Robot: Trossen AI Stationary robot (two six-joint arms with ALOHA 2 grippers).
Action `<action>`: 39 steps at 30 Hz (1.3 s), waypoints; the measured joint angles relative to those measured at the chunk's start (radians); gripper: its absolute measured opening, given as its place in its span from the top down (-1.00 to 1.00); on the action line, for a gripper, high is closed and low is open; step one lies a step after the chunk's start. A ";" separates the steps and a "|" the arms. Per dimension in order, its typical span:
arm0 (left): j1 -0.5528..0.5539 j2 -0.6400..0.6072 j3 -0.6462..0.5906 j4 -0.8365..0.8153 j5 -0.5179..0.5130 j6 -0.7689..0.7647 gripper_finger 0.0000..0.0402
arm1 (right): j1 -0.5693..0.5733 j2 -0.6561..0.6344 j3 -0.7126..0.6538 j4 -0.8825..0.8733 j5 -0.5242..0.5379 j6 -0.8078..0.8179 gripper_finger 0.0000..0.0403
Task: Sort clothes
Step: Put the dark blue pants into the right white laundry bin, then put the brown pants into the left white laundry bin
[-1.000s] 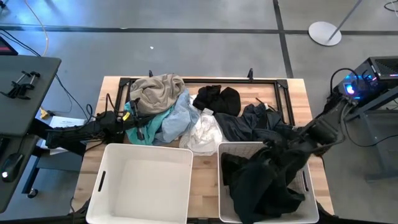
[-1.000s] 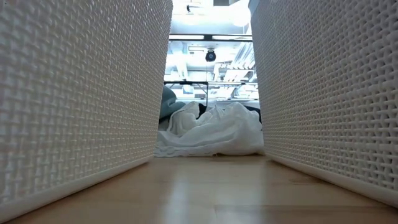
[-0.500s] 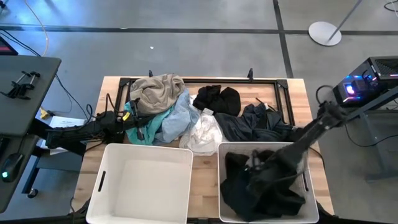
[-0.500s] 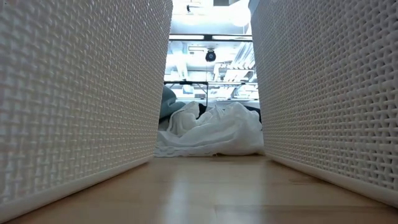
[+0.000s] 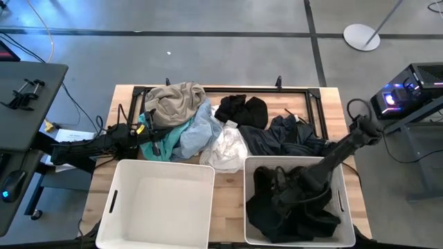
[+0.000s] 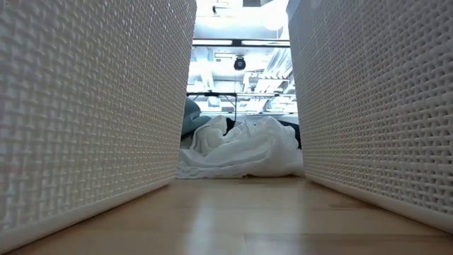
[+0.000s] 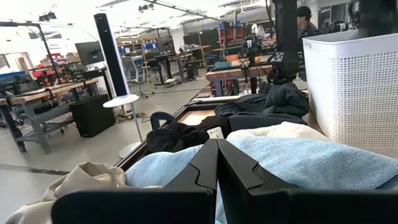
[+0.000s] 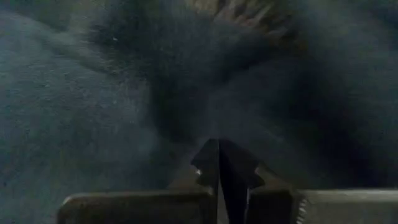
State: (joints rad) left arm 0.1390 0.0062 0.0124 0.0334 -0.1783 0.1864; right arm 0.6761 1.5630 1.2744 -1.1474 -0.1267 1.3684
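Note:
The clothes lie in a heap across the table's far half: beige (image 5: 173,100), teal (image 5: 163,142), pale blue (image 5: 197,131), white (image 5: 227,149), black (image 5: 242,109) and charcoal (image 5: 284,135). More dark clothes (image 5: 294,211) fill the right white basket (image 5: 344,207). My right gripper (image 5: 280,185) is down inside that basket, shut, with its tips (image 8: 218,146) at the dark cloth. My left gripper (image 5: 147,135) rests shut at the heap's left side, level, with its tips (image 7: 217,146) against the pale blue garment (image 7: 311,162). My right gripper comes from above, pointing steeply down, and its shut fingertips (image 8: 208,155) stand on the dark cloth (image 8: 186,106) piled in the right basket. Nothing shows between the fingers. My left gripper lies level at the pale blue cloth; I cannot tell whether it touches it.
The left white basket (image 5: 114,200) stands at the near edge with its bottom bare. A narrow gap of wood (image 6: 241,212) runs between the two baskets. A black frame (image 5: 228,88) borders the table's far side.
My right gripper has dropped into the right basket and tipped to point more steeply down. The black garment that hung over the basket's far rim has sunk inside. The basket has shifted slightly toward the table's right edge.

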 joint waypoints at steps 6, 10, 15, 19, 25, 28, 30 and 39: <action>0.000 0.000 0.000 0.000 0.000 0.000 1.00 | 0.035 -0.005 0.309 -0.275 0.142 0.054 1.00; 0.000 0.000 0.000 0.000 0.000 0.000 1.00 | 0.060 -0.005 0.451 -0.311 0.364 -0.004 1.00; 0.000 0.000 0.000 0.000 0.000 0.000 1.00 | 0.053 -0.005 0.526 -0.250 0.884 -0.259 1.00; 0.000 0.000 0.000 0.000 0.000 0.000 1.00 | 0.009 -0.005 0.538 -0.185 1.188 -0.428 1.00; 0.000 0.000 0.000 0.000 0.000 0.000 1.00 | -0.211 -0.005 0.537 -0.180 1.077 -0.563 1.00; 0.000 0.000 0.000 0.000 0.000 0.000 1.00 | -0.358 -0.005 0.537 -0.180 0.866 -0.676 1.00; 0.000 0.000 0.000 0.000 0.000 0.000 1.00 | -0.444 -0.004 0.537 -0.177 0.786 -0.754 1.00; 0.000 0.000 0.000 0.000 0.000 0.000 1.00 | -0.815 0.013 0.490 -0.077 0.482 -1.024 0.83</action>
State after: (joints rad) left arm 0.1387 0.0060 0.0124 0.0334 -0.1786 0.1864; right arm -0.1393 1.5762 1.7648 -1.2248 0.3548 0.3440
